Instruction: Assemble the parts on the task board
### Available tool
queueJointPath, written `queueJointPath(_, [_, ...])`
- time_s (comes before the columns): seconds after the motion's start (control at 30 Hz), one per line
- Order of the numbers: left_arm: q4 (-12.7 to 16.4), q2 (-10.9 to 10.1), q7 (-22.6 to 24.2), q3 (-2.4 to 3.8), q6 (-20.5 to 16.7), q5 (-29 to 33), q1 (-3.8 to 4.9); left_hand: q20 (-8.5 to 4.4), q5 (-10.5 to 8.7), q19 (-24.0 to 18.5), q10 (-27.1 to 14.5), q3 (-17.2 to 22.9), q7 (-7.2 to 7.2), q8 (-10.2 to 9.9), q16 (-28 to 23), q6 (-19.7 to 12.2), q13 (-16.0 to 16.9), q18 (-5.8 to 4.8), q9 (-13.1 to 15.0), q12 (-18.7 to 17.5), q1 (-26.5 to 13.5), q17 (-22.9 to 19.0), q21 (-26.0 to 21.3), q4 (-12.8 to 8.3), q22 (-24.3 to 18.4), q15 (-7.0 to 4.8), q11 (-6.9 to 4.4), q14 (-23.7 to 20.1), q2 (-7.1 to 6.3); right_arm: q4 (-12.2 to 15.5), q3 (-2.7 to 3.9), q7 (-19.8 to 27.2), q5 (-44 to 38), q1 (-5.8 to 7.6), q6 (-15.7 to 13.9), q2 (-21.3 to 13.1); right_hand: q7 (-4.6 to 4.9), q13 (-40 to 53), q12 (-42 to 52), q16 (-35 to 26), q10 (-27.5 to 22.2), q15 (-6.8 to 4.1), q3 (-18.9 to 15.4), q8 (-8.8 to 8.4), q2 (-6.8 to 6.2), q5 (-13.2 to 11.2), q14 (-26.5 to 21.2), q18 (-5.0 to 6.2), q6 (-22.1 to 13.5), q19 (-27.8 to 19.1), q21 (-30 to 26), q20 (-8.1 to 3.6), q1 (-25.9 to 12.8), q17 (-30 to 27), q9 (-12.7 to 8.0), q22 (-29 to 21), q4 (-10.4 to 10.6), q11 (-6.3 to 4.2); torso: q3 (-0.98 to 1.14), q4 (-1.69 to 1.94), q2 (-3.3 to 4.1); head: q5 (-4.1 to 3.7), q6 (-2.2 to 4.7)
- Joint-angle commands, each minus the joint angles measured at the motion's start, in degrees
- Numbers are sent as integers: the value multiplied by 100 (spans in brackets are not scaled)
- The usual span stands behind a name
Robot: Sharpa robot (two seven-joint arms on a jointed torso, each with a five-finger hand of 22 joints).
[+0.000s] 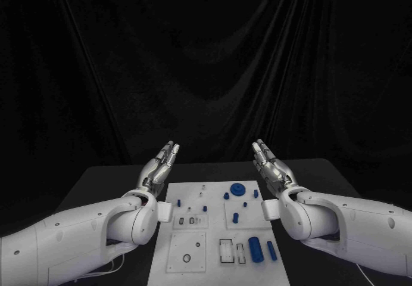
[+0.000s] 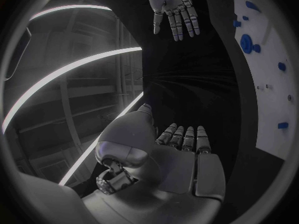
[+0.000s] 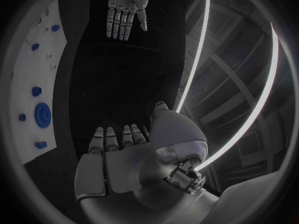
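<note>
Hovering above the table's (image 1: 103,179) far edge, the left hand (image 1: 159,167) and right hand (image 1: 271,167) are raised on either side of the board (image 1: 215,229), fingers straight, holding nothing. The board lies at the table's middle, reaching toward its near edge, with blue parts (image 1: 254,249) scattered on it: a gear-like disc (image 1: 235,190) near its far edge, pegs nearer. Nothing is started. The small pegs risk being knocked or rolled if broad fingers descend off-centre.

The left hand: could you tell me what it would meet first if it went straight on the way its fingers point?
Probably nothing: the left hand is raised beside the task board, pointing away toward the dark curtain.
</note>
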Motion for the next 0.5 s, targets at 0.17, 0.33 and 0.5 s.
queueJointPath(0.17, [-92, 9, 1063, -288, 1842, 244, 235, 351, 80, 4, -1, -37, -71, 32, -21, 111, -10, 280, 14, -20, 333, -10, -34, 74, -5, -76, -101, 7, 41, -4, -179, 324, 639, 145, 1121, -36, 9, -9, -28, -22, 1, -1290, -67, 10, -205, -328, -2, 87, 41, -1, -32, -603, 557, -10, 13, -9, 27, 21, 1, 2, -1, 1, 0])
queueJointPath(0.33, [-128, 9, 1258, -416, 2232, 288, 320, 427, 138, 4, -1, -31, -35, 37, -21, 135, -10, 305, 18, -20, 354, -10, -34, 79, -5, -2, -57, 7, 62, -5, -188, 328, 649, 151, 1139, -37, 202, -9, -28, -22, 1, -1004, -23, 19, -197, -331, -2, 67, 78, -1, -32, -374, 616, -10, 22, -9, 51, 263, 1, 2, -1, 1, 0])
queueJointPath(0.5, [-398, 79, 1341, -441, 2933, 299, 326, 473, 212, 4, -1, -5, -9, 46, -21, 186, -10, 304, 26, -20, 399, -10, -34, 75, -5, 24, -52, 7, 60, -114, -188, 184, 497, 150, 1665, -81, 385, -9, -28, -22, 1, -762, -8, 59, -177, -345, -2, 89, 206, -1, -32, -78, 622, -10, 53, -9, 66, 512, 1, 3, -3, -23, -300])
